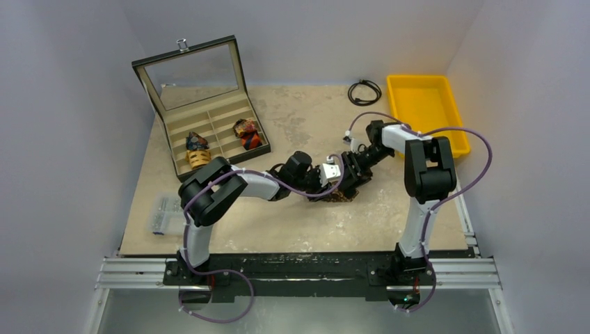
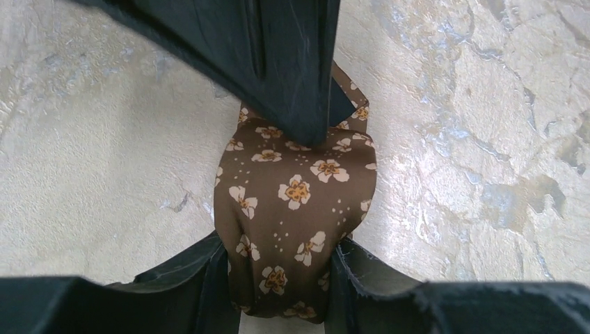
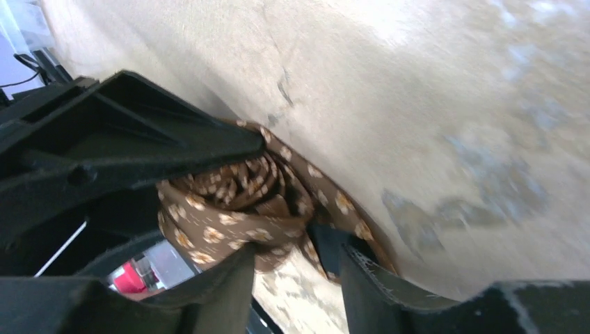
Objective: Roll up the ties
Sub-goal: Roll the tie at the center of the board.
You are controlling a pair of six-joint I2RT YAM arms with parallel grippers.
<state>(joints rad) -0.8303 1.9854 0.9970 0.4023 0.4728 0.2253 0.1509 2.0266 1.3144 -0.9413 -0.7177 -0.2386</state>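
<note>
The brown tie (image 2: 296,202), printed with small cream flowers, is wound into a coil on the table at mid-right (image 1: 341,195). My left gripper (image 2: 282,282) is shut on the coil, one finger on each side of it. My right gripper (image 3: 289,268) meets it from the opposite side and opens at the coil's edge (image 3: 236,209); its fingers (image 2: 292,76) lie over the far end of the coil. In the top view both grippers, left (image 1: 332,182) and right (image 1: 353,175), touch the tie. Four rolled ties, in differing patterns, sit in the box.
An open compartment box (image 1: 209,115) with its lid raised stands at the back left. A yellow bin (image 1: 424,104) is at the back right, a black cable loop (image 1: 364,91) beside it. A clear plastic packet (image 1: 163,213) lies near the left edge.
</note>
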